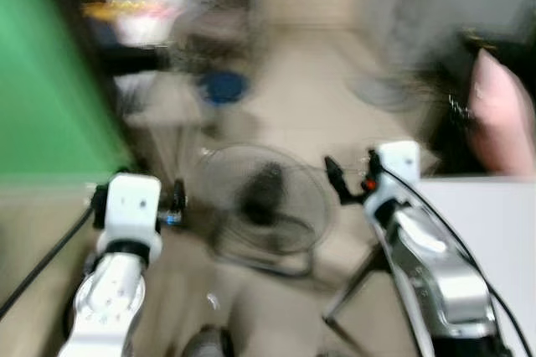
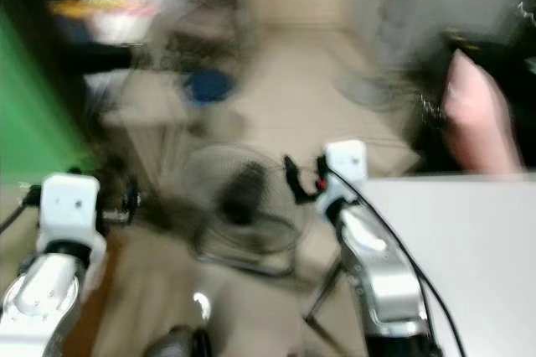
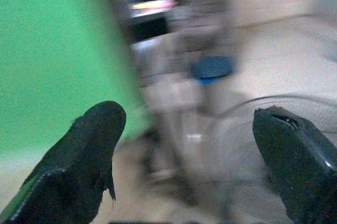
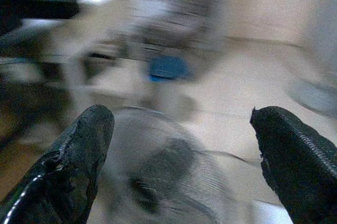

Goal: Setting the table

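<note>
Blurred frames. Floor fan stands on the floor between and just ahead of both tools, blocking the middle. Green wall close beside left tool. White bench beside right tool. Open tan floor beyond fan.

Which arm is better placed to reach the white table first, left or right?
Probably right: the right gripper is open beside the white table, while the left gripper, also open, faces a green wall.

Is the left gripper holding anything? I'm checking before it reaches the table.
No, the left gripper has its fingers spread wide apart with nothing between them.
</note>
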{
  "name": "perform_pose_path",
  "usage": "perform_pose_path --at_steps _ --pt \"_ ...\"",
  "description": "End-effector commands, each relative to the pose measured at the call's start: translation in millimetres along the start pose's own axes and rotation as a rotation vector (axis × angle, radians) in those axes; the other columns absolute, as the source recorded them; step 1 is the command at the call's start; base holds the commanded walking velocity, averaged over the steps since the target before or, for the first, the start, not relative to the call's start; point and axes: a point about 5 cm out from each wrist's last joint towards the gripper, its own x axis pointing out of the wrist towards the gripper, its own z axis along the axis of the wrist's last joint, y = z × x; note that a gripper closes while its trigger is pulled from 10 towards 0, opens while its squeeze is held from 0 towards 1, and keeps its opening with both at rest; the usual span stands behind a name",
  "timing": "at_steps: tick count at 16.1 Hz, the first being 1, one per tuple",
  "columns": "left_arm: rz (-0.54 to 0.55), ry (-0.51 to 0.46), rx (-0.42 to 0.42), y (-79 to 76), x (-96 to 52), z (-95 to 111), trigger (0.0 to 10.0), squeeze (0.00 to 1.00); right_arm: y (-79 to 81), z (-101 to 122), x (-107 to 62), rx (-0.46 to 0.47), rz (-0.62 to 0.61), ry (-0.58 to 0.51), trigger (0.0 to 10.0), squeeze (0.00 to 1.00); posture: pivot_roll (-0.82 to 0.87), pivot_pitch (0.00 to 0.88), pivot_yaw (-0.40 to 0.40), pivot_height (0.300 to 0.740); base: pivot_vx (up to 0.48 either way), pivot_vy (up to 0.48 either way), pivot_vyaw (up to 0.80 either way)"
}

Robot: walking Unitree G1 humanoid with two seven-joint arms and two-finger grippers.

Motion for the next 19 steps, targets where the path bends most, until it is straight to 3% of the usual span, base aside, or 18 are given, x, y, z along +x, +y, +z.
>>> perform_pose_path --at_steps 1,4,6,9,12,19 --pt "-0.004 0.027 0.016 0.1 -1.6 -4.2 10.0 0.0 5.5 -6.2 -2.1 0.055 0.034 0.048 10.0 0.0 -0.01 0.0 0.028 0.74 0.0 0.0 0.0" --pt "-0.027 0.045 -0.005 -1.9 -6.1 -5.8 10.0 0.0 8.4 -9.8 -3.7 0.107 0.053 0.068 10.0 0.0 -0.01 0.0 0.025 0.74 0.0 0.0 0.0" --pt "-0.033 0.059 -0.012 -3.1 -9.4 -7.2 10.0 0.0 9.5 -9.2 -5.1 0.061 0.055 0.05 10.0 0.0 -0.01 0.0 0.022 0.74 0.0 0.0 0.0" --pt "-0.04 0.036 0.054 -2.6 -11.0 -6.4 10.0 0.0 3.5 -13.3 -9.7 0.115 0.008 0.068 10.0 0.0 0.0 0.0 0.023 0.74 0.0 0.0 0.0" --pt "-0.051 0.027 0.039 -3.9 -8.2 -2.6 10.0 0.0 0.4 -12.5 -10.9 0.105 -0.016 0.063 10.0 0.0 -0.01 0.0 0.029 0.74 0.0 0.0 0.0" --pt "-0.057 0.035 0.021 -4.6 -8.0 -2.5 10.0 0.0 -0.8 -12.2 -8.7 0.109 -0.024 0.065 10.0 0.0 0.0 0.0 0.023 0.74 0.0 0.236 0.0"
